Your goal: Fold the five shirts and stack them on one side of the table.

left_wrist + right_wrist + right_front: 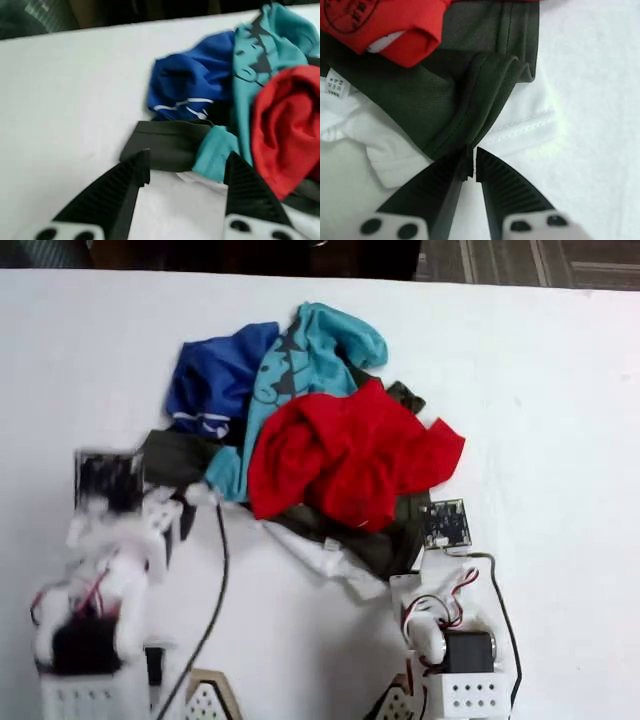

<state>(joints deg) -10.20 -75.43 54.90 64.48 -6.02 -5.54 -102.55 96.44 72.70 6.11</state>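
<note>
Jaws of the right gripper [472, 162] stand all but together, over a thin fold at the edge of the dark green shirt [420, 100]. The fold passes beneath the tips. Just beside them, under that fold, lies the white shirt [350, 175]. It is flat on the table [560, 390], with a stitched hem and a small label [335, 85] showing. Beyond the green cloth, a cuff of the red shirt [385, 25] lies over it.

Jaws of the left gripper [189, 160] stand wide apart and hold nothing. They are over white cloth, near another edge of the dark green shirt and a sleeve end of the teal shirt [270, 45]. The blue shirt [190, 85] lies just beyond, touching the teal one.

In the high view all five shirts form one loose, unfolded heap in the middle of the table:
- The red shirt is on top toward the arms.
- The teal shirt is behind it.
- The blue shirt is at the heap's far corner on the left arm's side.
- The dark green shirt is underneath.
- The white shirt pokes out at the near edge.

A black cable [215, 580] runs across the table between the two arms.
</note>
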